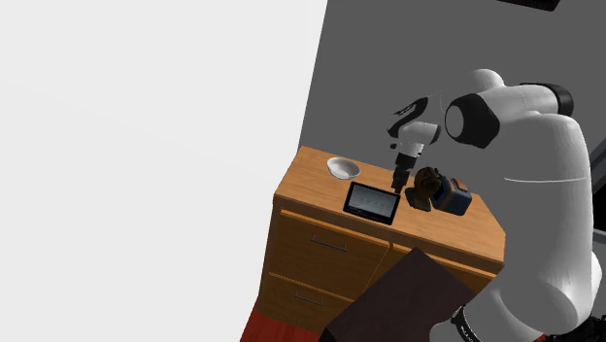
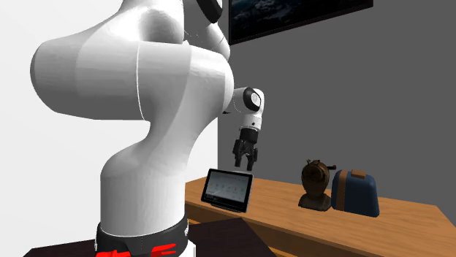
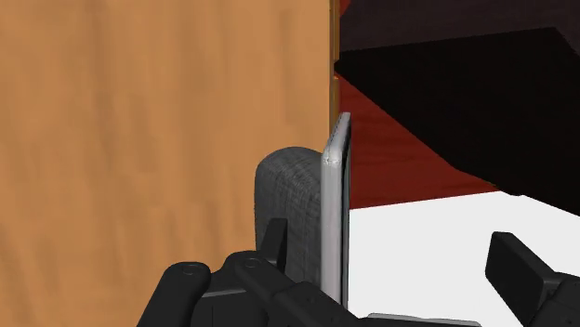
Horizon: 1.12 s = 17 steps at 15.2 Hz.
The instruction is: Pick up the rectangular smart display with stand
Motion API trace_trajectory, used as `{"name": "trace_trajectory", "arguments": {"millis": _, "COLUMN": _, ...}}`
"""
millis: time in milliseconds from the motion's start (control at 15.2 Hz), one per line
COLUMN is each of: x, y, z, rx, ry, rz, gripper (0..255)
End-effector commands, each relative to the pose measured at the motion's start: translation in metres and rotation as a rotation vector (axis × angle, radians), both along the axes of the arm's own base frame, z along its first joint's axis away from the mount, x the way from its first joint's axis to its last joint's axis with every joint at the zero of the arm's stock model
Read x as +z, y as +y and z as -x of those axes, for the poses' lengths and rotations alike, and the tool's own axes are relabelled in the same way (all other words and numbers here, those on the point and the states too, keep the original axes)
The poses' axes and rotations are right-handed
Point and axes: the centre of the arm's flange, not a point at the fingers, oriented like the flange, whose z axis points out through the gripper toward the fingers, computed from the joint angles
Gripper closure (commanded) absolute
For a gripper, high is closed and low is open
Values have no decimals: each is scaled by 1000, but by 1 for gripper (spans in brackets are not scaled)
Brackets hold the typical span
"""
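Smart display [image 1: 371,201] — rectangular, dark screen, rounded grey stand behind. It stands upright at the front edge of the desk [image 1: 309,173], near a white bowl [image 1: 341,167].
Claw [image 3: 395,253] — open, fingers apart, poised just above the display's top edge, not touching.
Handling: descend straight, probably one finger behind the stand and one before the screen; close only when both are well down.

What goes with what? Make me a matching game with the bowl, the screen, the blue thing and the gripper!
Things:
1. bowl
2. smart display
3. blue thing
4. gripper

Clues:
A. open, just above the smart display
B. next to the brown head figure
C. white
D. propped up near the dresser's front edge

Pairs: 1-C, 2-D, 3-B, 4-A
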Motion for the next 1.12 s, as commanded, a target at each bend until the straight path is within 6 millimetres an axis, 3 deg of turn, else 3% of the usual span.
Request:
{"name": "trace_trajectory", "arguments": {"millis": 0, "x": -16, "y": -6, "z": -6, "rx": 19, "ry": 5, "rz": -9, "gripper": 0}}
{"name": "trace_trajectory", "arguments": {"millis": 528, "x": -51, "y": -6, "z": -6, "rx": 18, "ry": 5, "rz": -9, "gripper": 0}}
{"name": "trace_trajectory", "arguments": {"millis": 594, "x": -51, "y": -6, "z": -6, "rx": 19, "ry": 5, "rz": -9, "gripper": 255}}
{"name": "trace_trajectory", "arguments": {"millis": 1056, "x": -51, "y": -6, "z": -6, "rx": 19, "ry": 5, "rz": -9, "gripper": 255}}
